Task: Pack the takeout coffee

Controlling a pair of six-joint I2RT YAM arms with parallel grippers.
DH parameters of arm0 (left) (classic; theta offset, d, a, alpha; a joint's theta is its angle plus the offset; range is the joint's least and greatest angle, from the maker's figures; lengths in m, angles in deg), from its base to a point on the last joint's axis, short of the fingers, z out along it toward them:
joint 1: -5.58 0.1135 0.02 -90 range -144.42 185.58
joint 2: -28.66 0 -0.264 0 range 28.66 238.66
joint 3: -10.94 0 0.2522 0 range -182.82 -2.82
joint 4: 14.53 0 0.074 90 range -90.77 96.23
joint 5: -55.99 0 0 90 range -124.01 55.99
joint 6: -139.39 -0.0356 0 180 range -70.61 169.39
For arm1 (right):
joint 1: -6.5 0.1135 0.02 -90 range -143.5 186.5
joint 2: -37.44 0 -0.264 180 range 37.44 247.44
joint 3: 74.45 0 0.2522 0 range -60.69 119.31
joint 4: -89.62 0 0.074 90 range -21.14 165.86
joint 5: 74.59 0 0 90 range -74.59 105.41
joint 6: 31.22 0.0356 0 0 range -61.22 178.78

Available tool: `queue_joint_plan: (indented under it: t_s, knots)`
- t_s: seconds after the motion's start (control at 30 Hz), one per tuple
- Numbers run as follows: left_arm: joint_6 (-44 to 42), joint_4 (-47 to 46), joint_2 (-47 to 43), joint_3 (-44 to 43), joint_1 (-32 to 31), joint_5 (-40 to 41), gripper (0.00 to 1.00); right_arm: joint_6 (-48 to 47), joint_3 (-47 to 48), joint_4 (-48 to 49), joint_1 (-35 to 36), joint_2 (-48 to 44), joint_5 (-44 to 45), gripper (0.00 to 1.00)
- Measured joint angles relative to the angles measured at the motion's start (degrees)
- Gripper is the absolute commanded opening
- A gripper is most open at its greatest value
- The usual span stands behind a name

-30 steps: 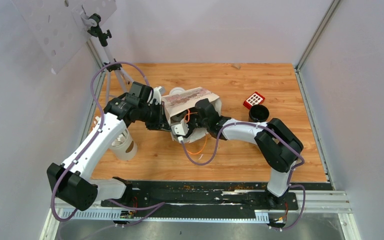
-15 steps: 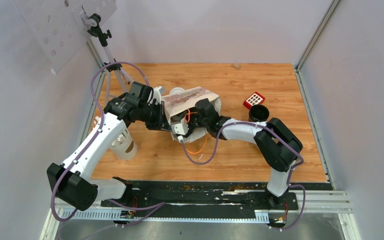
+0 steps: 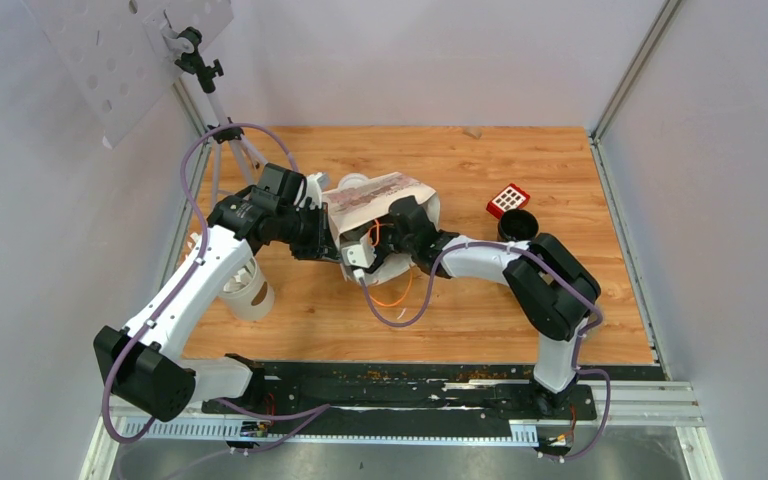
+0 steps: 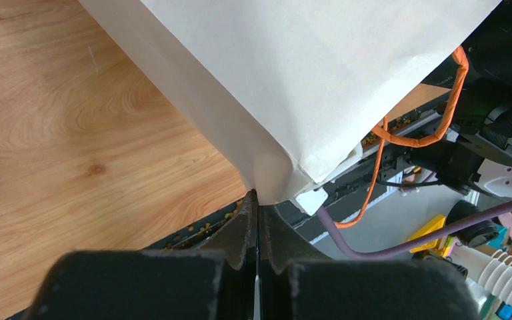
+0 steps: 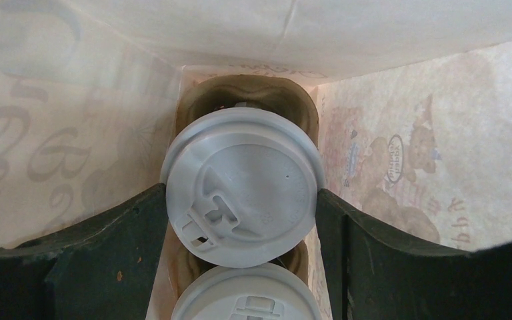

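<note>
A printed paper bag stands at the table's middle. My left gripper is shut on the bag's pale corner edge, its jaws pressed together. My right gripper reaches into the bag's mouth. In the right wrist view its two dark fingers touch both sides of one takeout coffee cup, of which only the white sip lid shows. The second cup's lid shows just below it. Both cups sit in a brown cardboard carrier inside the bag. The cups' sides are hidden.
A lidless pale cup with brown ovals lies under my left forearm. A red patterned box and a black round pot stand at the right. A tripod stands at the back left. An orange cable loops before the bag.
My right arm has edged slightly leftward toward the bag. The left arm and the bag have not visibly moved.
</note>
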Motion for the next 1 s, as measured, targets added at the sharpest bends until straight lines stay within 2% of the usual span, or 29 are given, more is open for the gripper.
queue_joint_plan:
  t_s: [0.63, 1.0]
  knots:
    - [0.3, 0.3, -0.5, 0.3, -0.1, -2.0, 0.00, 0.7, 2.8, 0.6, -0.1, 2.9, 0.7, 0.77]
    - [0.5, 0.4, -0.6, 0.5, -0.1, -2.1, 0.00, 1.7, 2.8, 0.7, -0.2, 2.9, 1.8, 0.84]
